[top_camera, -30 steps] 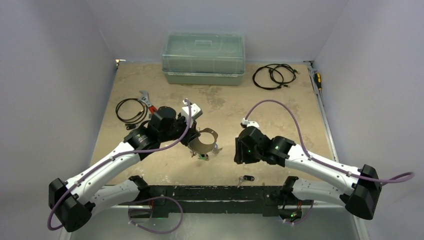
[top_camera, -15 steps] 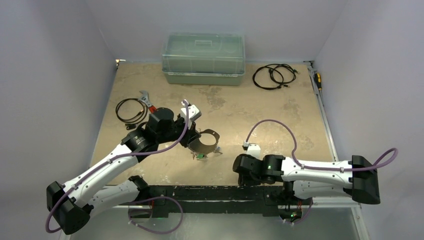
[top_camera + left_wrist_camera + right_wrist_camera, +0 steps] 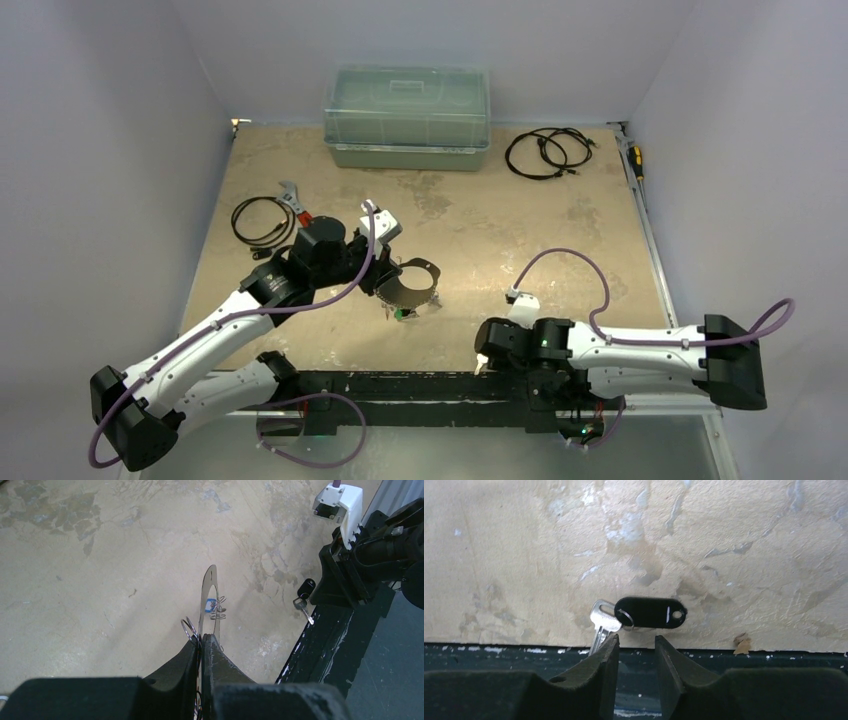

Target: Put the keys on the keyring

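Note:
My left gripper (image 3: 388, 283) is shut on the keyring (image 3: 412, 282), a flat silver crescent held on edge above the table. In the left wrist view the keyring (image 3: 208, 592) rises from between my fingertips (image 3: 202, 639), with a blue-tagged key (image 3: 211, 604) and small wire rings hanging on it. A green tag (image 3: 404, 314) hangs below it. A silver key with a black tag (image 3: 651, 613) lies at the table's front edge; it also shows in the left wrist view (image 3: 305, 588). My right gripper (image 3: 634, 642) is open, low, just short of that key, its left fingertip over the blade.
A translucent green box (image 3: 407, 117) stands at the back. Black coiled cables lie at the back right (image 3: 546, 152) and the left (image 3: 258, 220), beside a red-handled wrench (image 3: 292, 200). A black rail (image 3: 420, 385) runs along the front edge.
My right arm has swung down from mid-table to the front edge, over the black-tagged key. My left arm has held nearly still with the keyring.

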Robot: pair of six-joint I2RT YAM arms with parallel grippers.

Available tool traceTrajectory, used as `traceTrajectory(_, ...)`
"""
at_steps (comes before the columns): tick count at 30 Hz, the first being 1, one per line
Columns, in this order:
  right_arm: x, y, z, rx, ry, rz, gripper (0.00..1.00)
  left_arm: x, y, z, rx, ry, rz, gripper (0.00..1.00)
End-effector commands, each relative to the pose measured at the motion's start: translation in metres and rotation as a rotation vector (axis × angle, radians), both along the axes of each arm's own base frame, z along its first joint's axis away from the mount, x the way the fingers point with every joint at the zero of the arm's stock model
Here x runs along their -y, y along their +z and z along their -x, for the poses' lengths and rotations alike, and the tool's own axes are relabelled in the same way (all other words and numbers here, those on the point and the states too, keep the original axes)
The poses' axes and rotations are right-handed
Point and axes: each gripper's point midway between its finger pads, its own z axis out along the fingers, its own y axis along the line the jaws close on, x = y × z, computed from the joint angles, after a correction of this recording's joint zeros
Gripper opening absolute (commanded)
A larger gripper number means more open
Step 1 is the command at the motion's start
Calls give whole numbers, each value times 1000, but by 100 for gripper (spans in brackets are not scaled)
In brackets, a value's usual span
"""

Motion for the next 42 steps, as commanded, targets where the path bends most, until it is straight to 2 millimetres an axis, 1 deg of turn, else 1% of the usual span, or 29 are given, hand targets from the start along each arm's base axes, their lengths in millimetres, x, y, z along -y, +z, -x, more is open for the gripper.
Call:
traceTrajectory(1,7,-7,-14,71,-91,0,34,6,17,-1,42,-1,58,0)
traceTrajectory(3,8,-13,-15,74,-112,-10,32,6,16,-1,41,-2,58,0)
traceTrajectory(6,4,-19,-15,73,-117,-27,30,6,16,-1,41,-5,60,0)
traceTrajectory(15,7,-24,-18,79,-138,9,24,7,17,1,42,-14,62,0)
traceTrajectory(17,7,-25,-19,85,-142,14,21,8,17,2,42,-16,62,0)
traceTrajectory(20,7,-23,-21,98,-149,19,12,8,17,2,42,-17,61,0)
traceTrajectory(22,8,-23,-23,107,-150,24,5,8,17,2,43,-17,61,0)
traceTrajectory(24,8,-23,-25,114,-151,32,0,8,17,3,44,-18,61,0)
traceTrajectory(26,8,-22,-28,132,-143,39,0,8,18,2,46,-17,63,0)
traceTrajectory(29,-3,-11,-37,189,-90,13,0,8,18,2,46,-16,63,0)
traceTrajectory(31,-16,3,-44,240,-45,-33,0,8,18,2,47,-17,62,0)
traceTrajectory(34,-24,23,-54,305,-20,-72,0,7,18,2,49,-15,62,0)
traceTrajectory(38,-27,44,-64,379,6,-82,0,6,19,1,56,-9,63,0)
traceTrajectory(39,-30,49,-66,391,11,-91,0,6,18,1,54,-9,60,0)
traceTrajectory(42,-24,48,-65,380,1,-51,0,6,18,1,56,-7,60,0)
